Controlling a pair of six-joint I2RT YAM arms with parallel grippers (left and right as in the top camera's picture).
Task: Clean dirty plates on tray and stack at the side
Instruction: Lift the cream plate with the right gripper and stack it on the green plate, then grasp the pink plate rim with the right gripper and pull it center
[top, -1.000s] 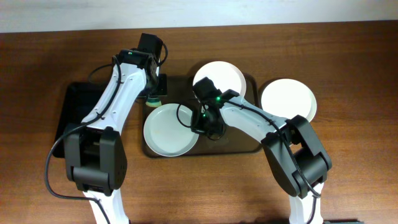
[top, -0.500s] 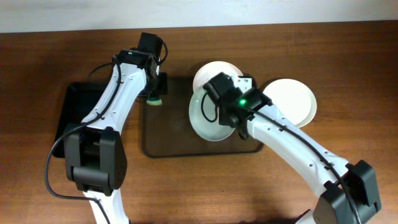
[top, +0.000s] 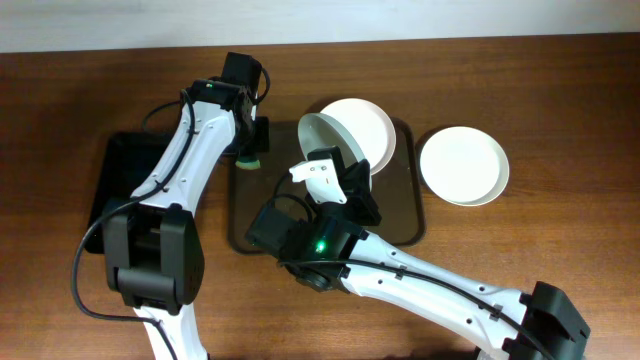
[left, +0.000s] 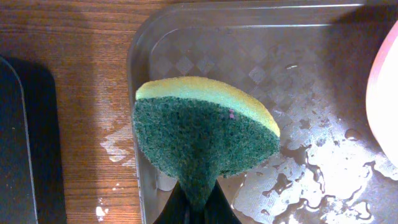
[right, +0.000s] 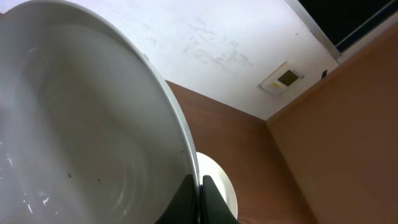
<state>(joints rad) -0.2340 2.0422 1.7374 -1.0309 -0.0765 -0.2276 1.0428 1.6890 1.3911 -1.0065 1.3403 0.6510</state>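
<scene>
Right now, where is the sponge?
Overhead view: the sponge is pinched in the left gripper over the tray's far-left corner, just right of the black tray.

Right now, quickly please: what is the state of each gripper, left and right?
Left gripper: shut on the sponge.
Right gripper: shut on the rim of a tilted white plate.

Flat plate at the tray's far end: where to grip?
Probably the flat plate by its right rim, coming from the right: it's shallow, so only the lip gives purchase, and the tilted plate in the right pincer covers its left.
</scene>
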